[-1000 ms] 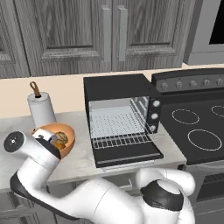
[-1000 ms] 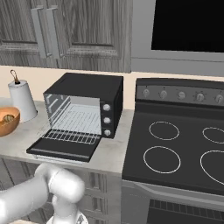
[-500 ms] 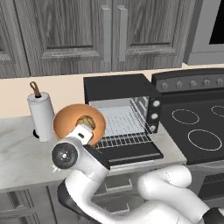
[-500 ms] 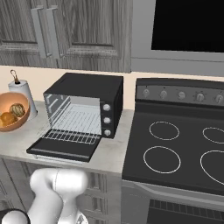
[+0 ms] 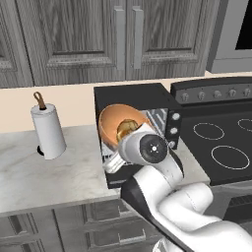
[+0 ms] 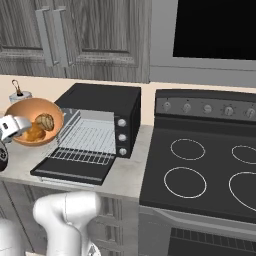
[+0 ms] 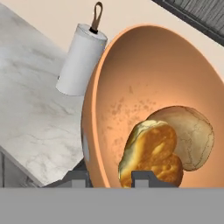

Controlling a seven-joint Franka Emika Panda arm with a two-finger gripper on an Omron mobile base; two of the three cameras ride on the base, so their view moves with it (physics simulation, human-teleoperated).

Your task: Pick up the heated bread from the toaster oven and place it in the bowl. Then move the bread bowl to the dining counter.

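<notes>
- Since the heated bread point(image 7: 153, 153) already lies inside the bowl point(image 7: 131, 87), touching a duller tan piece point(image 7: 194, 131), the first step looks finished and the carry to the dining counter is in hand.
- The gripper point(image 7: 111, 178) pinches the bowl's rim, holding it aloft and tilted before the toaster oven point(image 6: 107, 107), whose door hangs open.
- Next, I judge, levelling the bowl matters, lest the bread slide out.
- The paper towel roll point(image 5: 47, 130) stands on the counter point(image 5: 29, 172) nearby.

White paper towel roll point(image 5: 48, 132) upright on grey marbled bench point(image 5: 29, 172), brown loop on top. Black stove point(image 6: 210, 170) with white burner rings and knob row at right. Grey wood cabinets point(image 5: 113, 39) above, panelled drawers point(image 5: 74, 226) below bench.
</notes>
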